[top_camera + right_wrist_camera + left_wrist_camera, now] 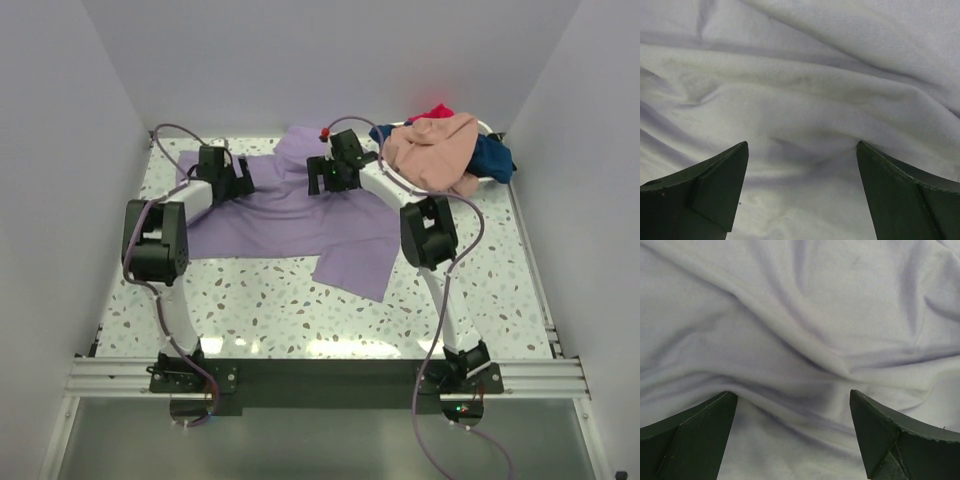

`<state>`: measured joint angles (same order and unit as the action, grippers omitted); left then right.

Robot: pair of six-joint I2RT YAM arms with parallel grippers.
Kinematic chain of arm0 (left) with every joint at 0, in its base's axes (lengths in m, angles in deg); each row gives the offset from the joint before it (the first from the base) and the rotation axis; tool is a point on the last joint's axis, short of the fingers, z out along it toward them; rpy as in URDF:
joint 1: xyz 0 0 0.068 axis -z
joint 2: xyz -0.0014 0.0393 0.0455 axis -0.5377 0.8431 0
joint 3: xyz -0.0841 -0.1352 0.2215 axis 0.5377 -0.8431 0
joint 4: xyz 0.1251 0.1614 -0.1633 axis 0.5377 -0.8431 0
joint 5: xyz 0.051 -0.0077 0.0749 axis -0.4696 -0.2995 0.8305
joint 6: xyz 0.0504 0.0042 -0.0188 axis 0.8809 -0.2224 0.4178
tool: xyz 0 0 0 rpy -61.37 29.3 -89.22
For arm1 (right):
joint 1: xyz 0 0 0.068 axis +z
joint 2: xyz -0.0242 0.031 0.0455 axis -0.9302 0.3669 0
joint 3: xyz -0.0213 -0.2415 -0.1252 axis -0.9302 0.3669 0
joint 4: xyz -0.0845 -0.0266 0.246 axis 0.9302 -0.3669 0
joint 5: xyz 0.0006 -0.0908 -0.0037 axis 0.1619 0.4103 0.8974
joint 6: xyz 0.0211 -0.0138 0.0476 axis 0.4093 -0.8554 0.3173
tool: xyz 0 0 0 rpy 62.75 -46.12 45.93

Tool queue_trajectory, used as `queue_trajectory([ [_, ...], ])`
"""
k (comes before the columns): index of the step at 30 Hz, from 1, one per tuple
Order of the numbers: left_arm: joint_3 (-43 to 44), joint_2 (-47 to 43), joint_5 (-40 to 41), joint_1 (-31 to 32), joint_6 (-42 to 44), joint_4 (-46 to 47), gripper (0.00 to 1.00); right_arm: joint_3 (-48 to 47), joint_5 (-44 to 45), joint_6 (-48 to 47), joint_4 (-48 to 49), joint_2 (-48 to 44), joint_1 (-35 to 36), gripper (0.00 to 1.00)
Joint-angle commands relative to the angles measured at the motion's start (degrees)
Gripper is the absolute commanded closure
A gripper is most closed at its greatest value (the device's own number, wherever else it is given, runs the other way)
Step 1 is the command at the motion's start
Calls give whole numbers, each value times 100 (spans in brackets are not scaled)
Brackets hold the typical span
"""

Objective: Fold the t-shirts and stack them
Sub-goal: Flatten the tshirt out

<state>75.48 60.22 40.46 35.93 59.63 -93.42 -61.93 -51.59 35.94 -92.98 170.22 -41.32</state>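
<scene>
The lavender t-shirt (290,215) lies spread and rumpled over the far half of the table (300,310), and tabletop shows from its hem to the near edge. The left gripper (240,182) and right gripper (316,177) hang over it, jaws wide and holding nothing, their tips perhaps touching cloth. The peach t-shirt (430,150), navy t-shirt (492,158) and red t-shirt (437,111) are heaped at the far right corner.

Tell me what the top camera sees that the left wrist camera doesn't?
Only the top camera shows the speckled table, the right pincer, and a peach shirt, a navy shirt and a red shirt heaped on the white basket at the far right. Only the left wrist camera shows soft folds up close between two dark fingertips. Both show the purple shirt and the left pincer, open over it.
</scene>
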Motion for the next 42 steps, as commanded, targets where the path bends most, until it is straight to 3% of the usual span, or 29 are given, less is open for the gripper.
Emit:
queue_trajectory([
  [1, -184, -1105, 310, 29, 104, 237, 0, -140, -347, -90, -67, -319, -17, 7],
  [9, -2616, -3666, 2946, -110, -800, -385, 0, 1960, -638, 322, 1373, -2358, -17, 7],
  [13, -3332, -4335, 2800, -646, -1073, -570, 0, 3390, -699, 498, 1796, -3404, -9, 8],
  [19, -3719, -4179, 2528, -1218, -1328, -465, 4, 4790, -480, 473, 1929, -4732, -17, 7],
  [24, -4000, -3870, 2273, -1412, -1478, -308, 8, 5380, -261, 420, 1814, -5532, -17, 7],
  [42, -4168, -3035, 1622, -2080, -1443, 457, 42, 6014, -84, 376, 1595, -6096, -123, 6],
])
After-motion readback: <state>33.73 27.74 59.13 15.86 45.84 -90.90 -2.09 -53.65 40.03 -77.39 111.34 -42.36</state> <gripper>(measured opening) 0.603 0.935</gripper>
